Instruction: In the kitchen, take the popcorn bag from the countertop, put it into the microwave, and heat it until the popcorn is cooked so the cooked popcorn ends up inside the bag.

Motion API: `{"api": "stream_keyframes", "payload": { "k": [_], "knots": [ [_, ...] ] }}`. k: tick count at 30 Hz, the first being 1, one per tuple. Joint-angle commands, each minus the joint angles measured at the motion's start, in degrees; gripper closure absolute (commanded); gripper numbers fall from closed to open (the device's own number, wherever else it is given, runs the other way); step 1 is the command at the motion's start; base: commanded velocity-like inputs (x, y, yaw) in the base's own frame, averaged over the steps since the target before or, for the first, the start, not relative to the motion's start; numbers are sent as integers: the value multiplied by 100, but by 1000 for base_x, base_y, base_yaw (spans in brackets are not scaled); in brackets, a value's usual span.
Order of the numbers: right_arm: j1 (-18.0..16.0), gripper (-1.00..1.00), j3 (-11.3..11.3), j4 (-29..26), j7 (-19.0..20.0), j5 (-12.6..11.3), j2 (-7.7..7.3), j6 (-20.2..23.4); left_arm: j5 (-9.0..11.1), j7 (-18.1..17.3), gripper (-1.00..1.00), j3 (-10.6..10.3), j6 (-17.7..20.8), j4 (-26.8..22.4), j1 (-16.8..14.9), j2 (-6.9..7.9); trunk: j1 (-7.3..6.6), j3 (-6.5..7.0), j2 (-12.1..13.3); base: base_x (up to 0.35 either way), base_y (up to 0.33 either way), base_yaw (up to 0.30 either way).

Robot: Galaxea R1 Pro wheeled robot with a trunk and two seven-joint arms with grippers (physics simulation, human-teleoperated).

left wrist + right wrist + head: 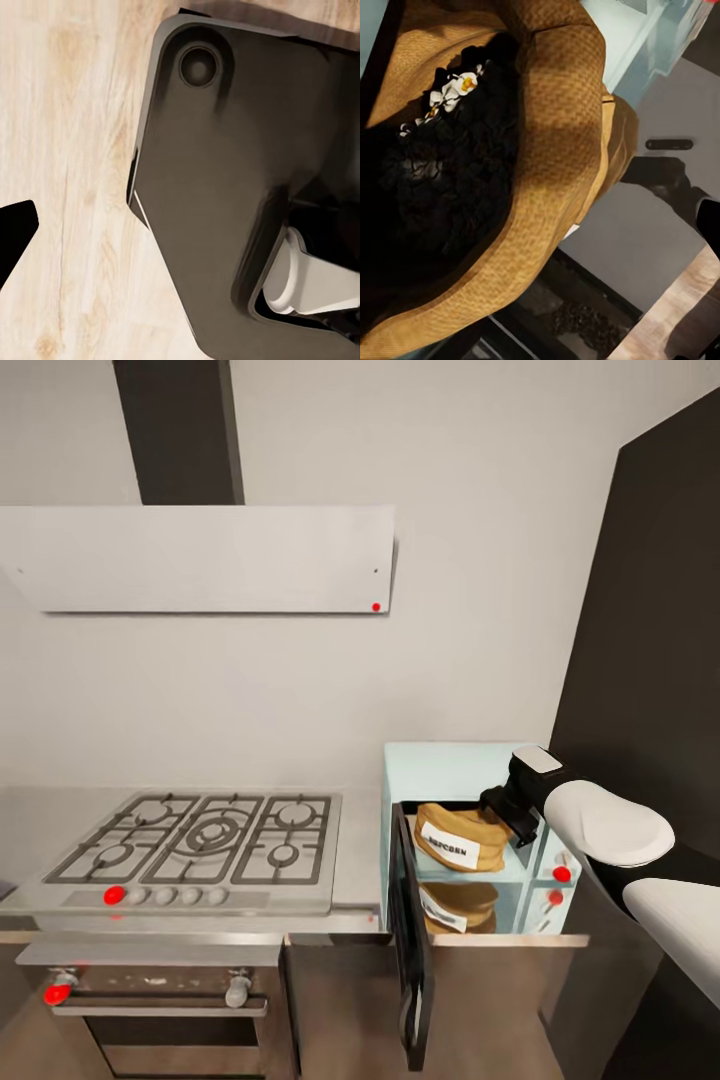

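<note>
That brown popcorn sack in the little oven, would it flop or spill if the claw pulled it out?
The popcorn bag looks soft: its woven rim sags and folds, so it would probably flop. Its mouth is open over the popcorn, so tipping might spill some. It seems light.

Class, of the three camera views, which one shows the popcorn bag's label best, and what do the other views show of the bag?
The head view: the popcorn bag sits whole inside the open microwave, its white label facing the camera. The right wrist view gives a close look into the bag's dark mouth and rolled rim, with a few white popped bits, no label. The left wrist view looks at wooden floor and the robot's dark base.
</note>
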Motion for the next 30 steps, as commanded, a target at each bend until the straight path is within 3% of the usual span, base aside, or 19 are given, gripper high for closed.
{"api": "stream_keyframes", "payload": {
  "k": [1, 8, 21, 23, 26, 30],
  "knots": [
    [1, -100, 46, -9, -24, -57, 0, 42, 3, 2, -100, 20, 34, -11, 1, -1, 2, 7, -3, 0, 0, 0],
    [1, -100, 48, -9, -24, -57, 0, 42, 3, 2, -100, 15, 34, -12, 1, -10, 2, 71, -3, -53, -26, 0],
    [1, -100, 51, -9, 9, -57, 0, 42, 3, 2, -100, 15, 34, -12, 1, -19, 2, 170, -3, -269, -174, 0],
    [1, -100, 53, -10, 178, -57, 0, 42, 3, 2, -100, 15, 34, -13, 1, -19, 2, 177, -3, -308, -112, 0],
    [1, -100, 69, -10, 829, -13, 0, 49, 3, 2, -100, 15, 34, -14, 1, -19, 2, 181, -3, -313, -46, 0],
    [1, -100, 157, -3, 1006, 196, 0, 51, 3, 2, -100, 15, 34, -14, 1, -19, 2, 181, -3, -331, -7, 0]
  ]
}}
